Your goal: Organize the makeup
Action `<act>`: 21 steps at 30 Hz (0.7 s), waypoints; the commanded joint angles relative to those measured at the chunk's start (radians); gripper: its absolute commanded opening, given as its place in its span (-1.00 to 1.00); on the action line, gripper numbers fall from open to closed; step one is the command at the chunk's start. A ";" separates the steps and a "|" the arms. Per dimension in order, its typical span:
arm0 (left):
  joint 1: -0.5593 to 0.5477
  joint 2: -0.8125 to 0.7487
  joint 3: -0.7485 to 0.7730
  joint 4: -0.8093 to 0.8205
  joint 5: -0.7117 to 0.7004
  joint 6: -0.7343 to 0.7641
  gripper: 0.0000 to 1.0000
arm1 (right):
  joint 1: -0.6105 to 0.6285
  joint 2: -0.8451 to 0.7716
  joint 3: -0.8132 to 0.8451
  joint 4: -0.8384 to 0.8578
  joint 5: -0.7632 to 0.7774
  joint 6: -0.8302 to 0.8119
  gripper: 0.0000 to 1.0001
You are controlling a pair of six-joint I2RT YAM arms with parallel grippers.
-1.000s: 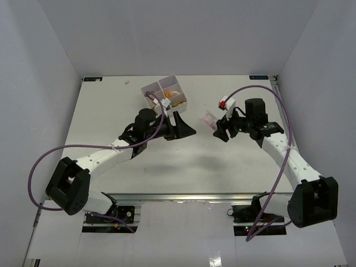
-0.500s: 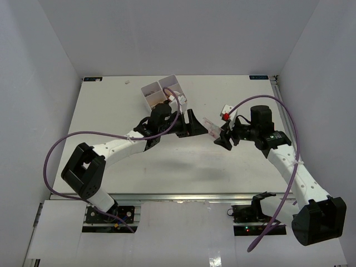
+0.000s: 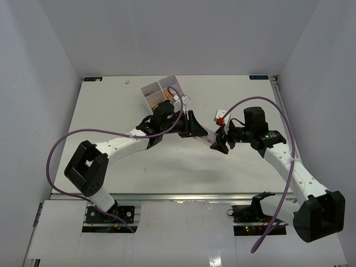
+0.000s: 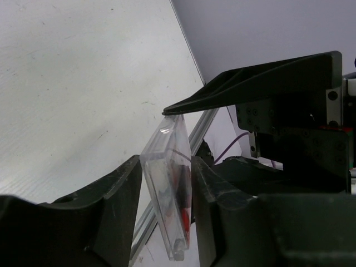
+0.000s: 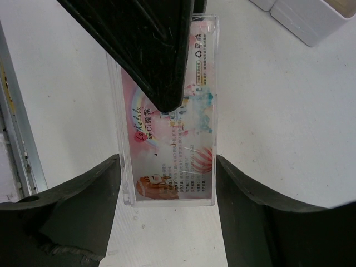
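Note:
A clear pinkish packet (image 3: 207, 135) of makeup hangs above the table between both grippers. My right gripper (image 3: 217, 143) is shut on its two long edges; in the right wrist view the packet (image 5: 172, 144) shows its printed pink face between the fingers of that gripper (image 5: 168, 167). My left gripper (image 3: 197, 129) comes from the left and is closing on the packet's flat faces. In the left wrist view the packet (image 4: 167, 189) stands edge-on between both pads of that gripper (image 4: 166, 164). A left finger (image 5: 150, 50) covers the packet's upper part.
The white four-compartment box (image 3: 161, 89) stands at the back behind the left wrist, with orange and beige items in it; its corner shows in the right wrist view (image 5: 300, 16). The metal rail (image 3: 178, 197) runs along the table's near edge.
The left arm swung right to the right gripper and its jaws began closing from wide open onto the packet. The right gripper carried the packet slightly left and toward the table's middle.

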 commanded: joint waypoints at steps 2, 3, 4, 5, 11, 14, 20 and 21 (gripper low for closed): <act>-0.009 -0.040 0.011 -0.014 0.087 -0.013 -0.03 | 0.012 0.001 -0.009 0.027 0.010 -0.007 -0.84; -0.009 -0.053 0.005 -0.023 0.090 -0.012 -0.03 | 0.015 0.001 -0.012 0.031 0.016 -0.006 -0.83; -0.009 -0.061 0.002 -0.030 0.092 -0.011 -0.04 | 0.016 0.000 -0.014 0.036 0.024 -0.005 -0.83; -0.009 -0.066 0.002 -0.037 0.093 -0.008 -0.05 | 0.020 0.000 -0.014 0.039 0.032 -0.005 -0.83; -0.009 -0.072 0.014 -0.088 0.122 0.007 -0.40 | 0.052 -0.001 -0.024 0.054 0.082 -0.008 -0.78; -0.009 -0.071 0.022 -0.103 0.130 0.020 -0.56 | 0.068 -0.017 -0.033 0.064 0.101 -0.022 -0.70; -0.009 -0.083 0.035 -0.121 0.091 0.049 -0.78 | 0.081 -0.041 -0.049 0.072 0.118 -0.039 0.11; -0.009 -0.087 0.034 -0.125 0.083 0.054 -0.80 | 0.081 -0.046 -0.053 0.072 0.118 -0.044 0.53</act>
